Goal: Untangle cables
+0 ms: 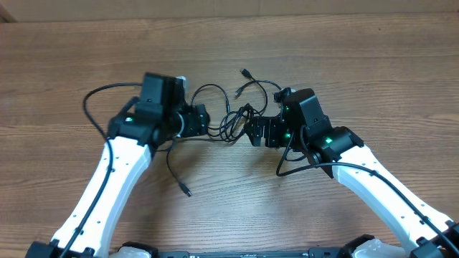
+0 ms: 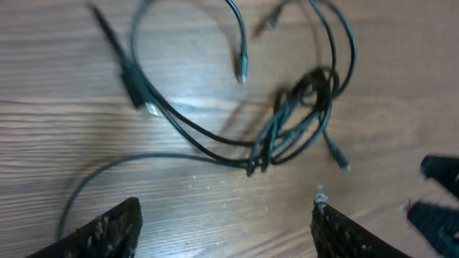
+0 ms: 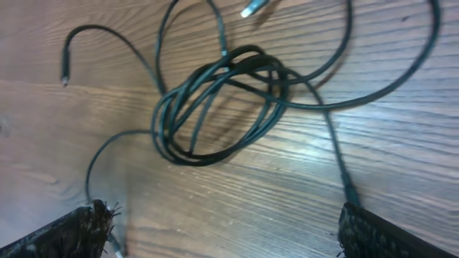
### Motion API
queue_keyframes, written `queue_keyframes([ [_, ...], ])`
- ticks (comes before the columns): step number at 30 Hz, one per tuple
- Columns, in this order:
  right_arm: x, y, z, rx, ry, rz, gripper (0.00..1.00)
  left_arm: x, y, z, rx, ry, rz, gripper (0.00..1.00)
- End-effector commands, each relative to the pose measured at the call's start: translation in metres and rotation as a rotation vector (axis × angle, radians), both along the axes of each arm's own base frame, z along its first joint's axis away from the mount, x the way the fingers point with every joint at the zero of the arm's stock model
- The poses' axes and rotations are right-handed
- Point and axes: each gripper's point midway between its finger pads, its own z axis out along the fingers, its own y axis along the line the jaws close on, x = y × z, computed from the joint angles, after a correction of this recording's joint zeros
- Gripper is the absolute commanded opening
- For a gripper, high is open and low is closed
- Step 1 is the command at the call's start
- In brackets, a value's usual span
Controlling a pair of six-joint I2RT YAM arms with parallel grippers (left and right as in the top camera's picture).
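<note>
**Both grippers open; cable knot on the wood between them**

Your left gripper (image 2: 226,215): jaws stand wide apart, with nothing between the fingers (image 2: 115,222). It hangs well above the table (image 1: 358,57), pointing in toward the centre.

Your right gripper (image 3: 224,215): jaws spread wider still, gripping nothing. One thin strand runs down to the finger (image 3: 373,229) at the right of the wrist view. You cannot tell from here whether it touches.

The cables (image 1: 237,118) lie on the wood between the two grippers, and the overhead view puts them just beside both sets of fingertips.

- **Core:** several turns of thin black cord are wound into one tight coil (image 3: 215,107).
- **Far side:** loose loops fan out from it toward the far edge, one ending in a small plug (image 1: 244,72).
- **Near side:** another strand trails past the left arm toward the robot's base, its plug end (image 1: 188,193) lying free on the wood.
- **Right wrist view:** a silver-tipped plug (image 3: 251,11) shows at the top, apart from the coil.
</note>
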Motion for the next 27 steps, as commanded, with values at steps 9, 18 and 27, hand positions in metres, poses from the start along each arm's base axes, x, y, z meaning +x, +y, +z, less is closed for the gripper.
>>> queue_keyframes([
  [9,0.013,-0.066,-0.011,-0.06,0.101,-0.278,1.0,-0.008,-0.053,-0.06,0.02,0.185,0.091,0.6],
  [18,0.009,-0.098,-0.02,-0.087,0.17,-0.361,1.0,0.003,-0.064,-0.081,0.01,0.205,0.266,0.67],
  [27,0.006,-0.1,-0.022,-0.106,0.172,-0.337,1.0,0.012,-0.075,-0.093,-0.026,0.206,0.309,0.57],
])
